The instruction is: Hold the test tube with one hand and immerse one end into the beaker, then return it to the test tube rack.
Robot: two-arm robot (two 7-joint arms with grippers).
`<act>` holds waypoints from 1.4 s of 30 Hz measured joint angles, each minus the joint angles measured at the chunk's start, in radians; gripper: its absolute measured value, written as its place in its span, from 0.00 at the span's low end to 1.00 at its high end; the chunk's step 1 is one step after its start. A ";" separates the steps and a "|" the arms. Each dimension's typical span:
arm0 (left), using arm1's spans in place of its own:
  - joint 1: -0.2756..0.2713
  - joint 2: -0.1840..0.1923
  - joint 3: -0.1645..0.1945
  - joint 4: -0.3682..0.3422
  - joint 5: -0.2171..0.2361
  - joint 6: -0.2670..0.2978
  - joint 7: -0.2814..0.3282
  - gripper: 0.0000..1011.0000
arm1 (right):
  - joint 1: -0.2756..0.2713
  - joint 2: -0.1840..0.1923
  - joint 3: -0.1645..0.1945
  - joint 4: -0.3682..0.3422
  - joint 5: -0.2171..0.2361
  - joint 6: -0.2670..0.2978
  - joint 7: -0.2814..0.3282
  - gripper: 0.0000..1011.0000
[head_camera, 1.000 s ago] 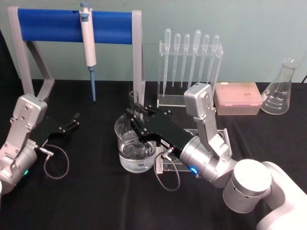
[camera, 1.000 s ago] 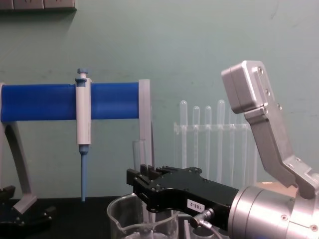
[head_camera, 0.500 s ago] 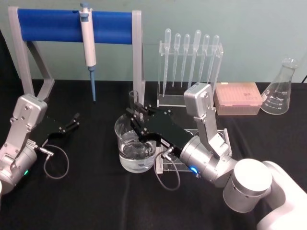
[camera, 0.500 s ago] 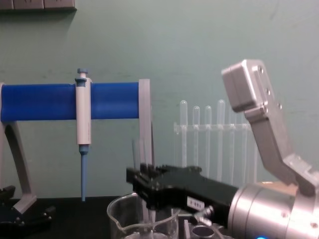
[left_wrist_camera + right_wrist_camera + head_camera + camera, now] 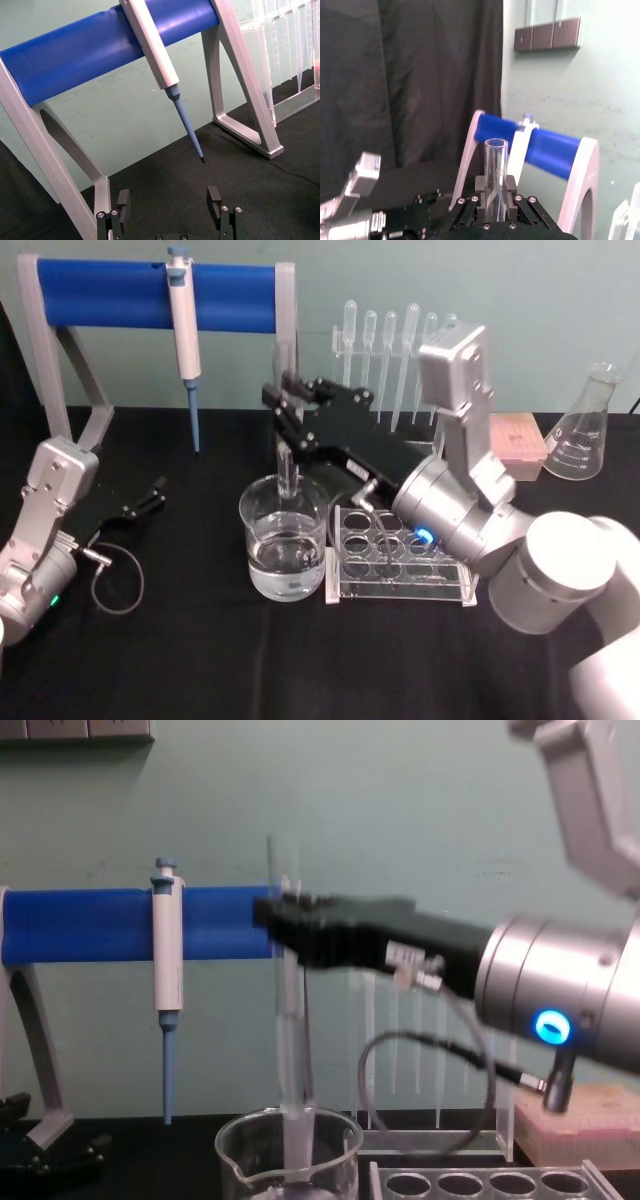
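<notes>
My right gripper [image 5: 286, 412] is shut on the test tube [image 5: 287, 465], a clear glass tube held upright high above the table. In the chest view the right gripper [image 5: 287, 925] grips the test tube [image 5: 288, 1050] near its upper part, and the tube's lower end hangs just inside the rim of the beaker [image 5: 330, 1160]. The beaker [image 5: 284, 558] is a wide glass cylinder holding some clear liquid. The right wrist view shows the test tube [image 5: 496, 170] standing between the right gripper's [image 5: 495, 189] jaws. My left gripper [image 5: 152, 494] rests open at the left; the left gripper [image 5: 169, 200] holds nothing.
A clear tube rack [image 5: 400, 562] lies just right of the beaker. Behind stand a blue-barred stand [image 5: 120, 295] with a hanging pipettor [image 5: 183, 330], a rack of plastic pipettes [image 5: 395, 350], a pink tip box [image 5: 520, 445] and a conical flask [image 5: 585, 425].
My right gripper has risen well above the beaker, lifting the test tube up out of the liquid. The left arm has not moved.
</notes>
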 joint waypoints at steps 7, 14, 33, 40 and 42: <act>0.000 0.000 0.000 0.000 0.000 0.000 0.000 0.99 | -0.015 0.036 0.039 -0.080 0.025 0.019 -0.018 0.22; 0.000 0.000 0.000 0.000 0.000 0.000 0.000 0.99 | -0.100 0.105 0.108 -0.170 0.050 0.032 -0.050 0.22; 0.000 0.000 0.000 0.000 0.000 0.000 0.000 0.99 | -0.211 0.145 0.147 -0.133 0.037 -0.013 -0.060 0.22; 0.000 0.000 0.000 0.000 0.000 0.000 0.000 0.99 | -0.220 0.139 0.148 -0.122 0.032 -0.015 -0.061 0.22; 0.000 0.000 0.000 0.000 0.000 0.000 0.000 0.99 | -0.224 0.138 0.148 -0.123 0.029 -0.012 -0.061 0.22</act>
